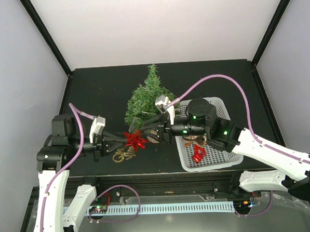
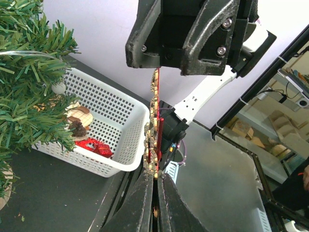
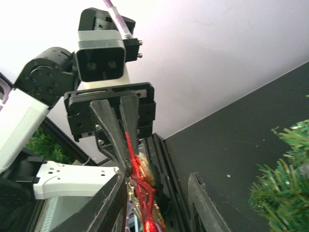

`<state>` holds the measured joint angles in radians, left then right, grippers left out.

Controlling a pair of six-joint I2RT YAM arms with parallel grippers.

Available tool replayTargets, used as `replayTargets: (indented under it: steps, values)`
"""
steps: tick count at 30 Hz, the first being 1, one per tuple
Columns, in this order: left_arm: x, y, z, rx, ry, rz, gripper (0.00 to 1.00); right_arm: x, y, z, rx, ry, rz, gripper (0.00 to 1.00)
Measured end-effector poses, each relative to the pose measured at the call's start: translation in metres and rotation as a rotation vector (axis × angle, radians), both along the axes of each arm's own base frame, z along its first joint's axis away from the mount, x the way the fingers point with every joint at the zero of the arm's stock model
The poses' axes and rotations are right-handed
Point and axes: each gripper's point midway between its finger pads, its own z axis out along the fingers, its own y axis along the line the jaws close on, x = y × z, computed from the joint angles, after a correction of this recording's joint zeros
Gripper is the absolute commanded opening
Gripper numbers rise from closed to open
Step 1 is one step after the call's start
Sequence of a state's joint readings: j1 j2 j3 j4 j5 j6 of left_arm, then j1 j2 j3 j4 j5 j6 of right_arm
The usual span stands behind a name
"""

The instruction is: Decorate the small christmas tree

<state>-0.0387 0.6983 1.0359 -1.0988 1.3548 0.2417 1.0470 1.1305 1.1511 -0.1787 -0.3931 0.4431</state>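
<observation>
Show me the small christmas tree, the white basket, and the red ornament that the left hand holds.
small christmas tree (image 1: 144, 100), top view, middle of its green branches.
white basket (image 1: 211, 167), top view, its near rim.
red ornament (image 1: 136, 140), top view, centre of its star shape.

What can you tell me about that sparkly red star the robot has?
The red star is flat, thin and spiky, covered in glitter, so it looks like sparkly plastic. It is up in the air above the black table, close to the foot of the little tree. The left gripper has its jaws shut on one side of it. The right gripper has its jaws open around the other side, with a gap showing, so it is not squeezing the star.
</observation>
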Motion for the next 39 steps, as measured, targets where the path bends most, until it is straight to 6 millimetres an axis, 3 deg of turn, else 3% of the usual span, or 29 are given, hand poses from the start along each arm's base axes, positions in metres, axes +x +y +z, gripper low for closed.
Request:
replayTargets:
  steps: [8,24,39]
  values:
    - [0.0,0.0,0.0,0.0,0.0,0.0,0.02,-0.009,0.006,0.0,0.014,0.016,0.069,0.34]
    - [0.002,0.001,0.0,-0.001,0.005,0.007,0.02,-0.021,0.01,-0.002,0.022,0.046,0.141,0.18]
    - [0.002,0.001,0.0,-0.004,0.011,0.011,0.02,-0.031,0.012,-0.008,0.012,0.053,0.217,0.19]
